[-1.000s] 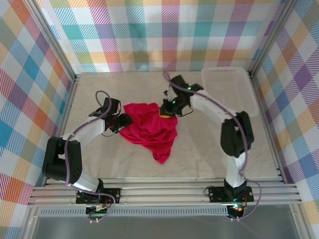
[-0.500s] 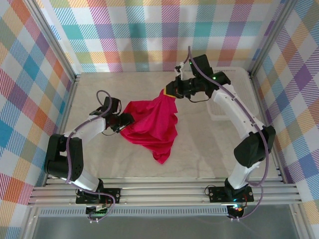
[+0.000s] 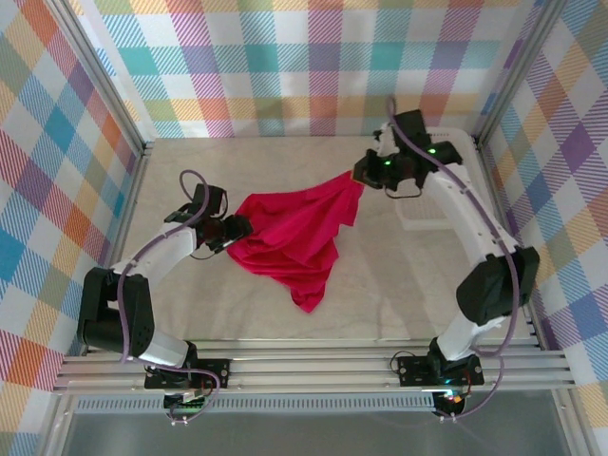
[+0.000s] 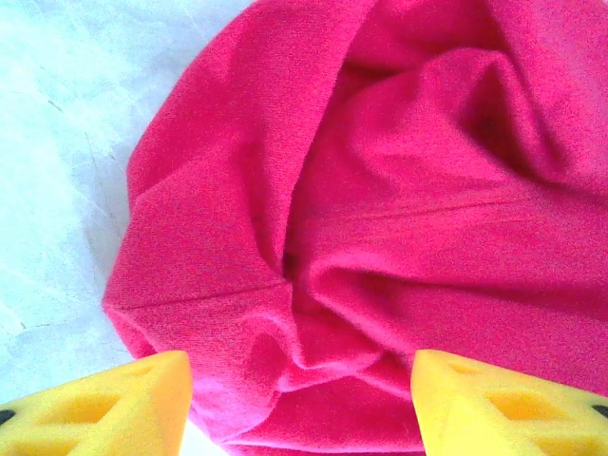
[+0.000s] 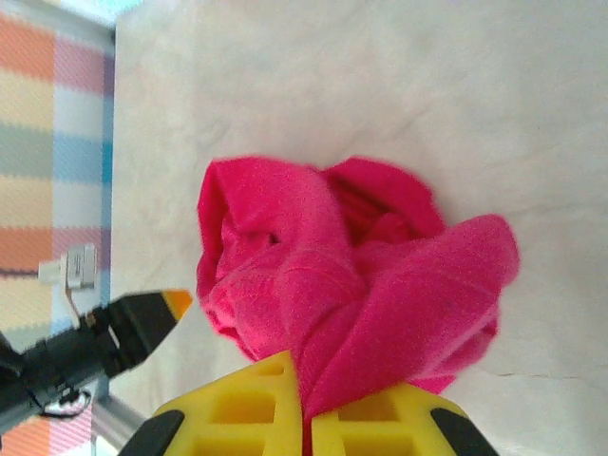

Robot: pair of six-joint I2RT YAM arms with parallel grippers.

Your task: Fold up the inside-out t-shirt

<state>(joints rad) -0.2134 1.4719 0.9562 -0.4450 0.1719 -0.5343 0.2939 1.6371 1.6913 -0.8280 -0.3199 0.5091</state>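
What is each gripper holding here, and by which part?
The right gripper is shut on the red t-shirt, pinching a bunched edge. The left gripper stands open over the cloth, gripping nothing.

Table [image 3: 380, 285]: pale marbled top.
Inside-out t-shirt [image 3: 290, 237]: crimson, crumpled left of centre, one tip towards the near edge, its far right corner stretched up off the surface.
Tray [image 3: 416, 215]: white mesh, far right corner.
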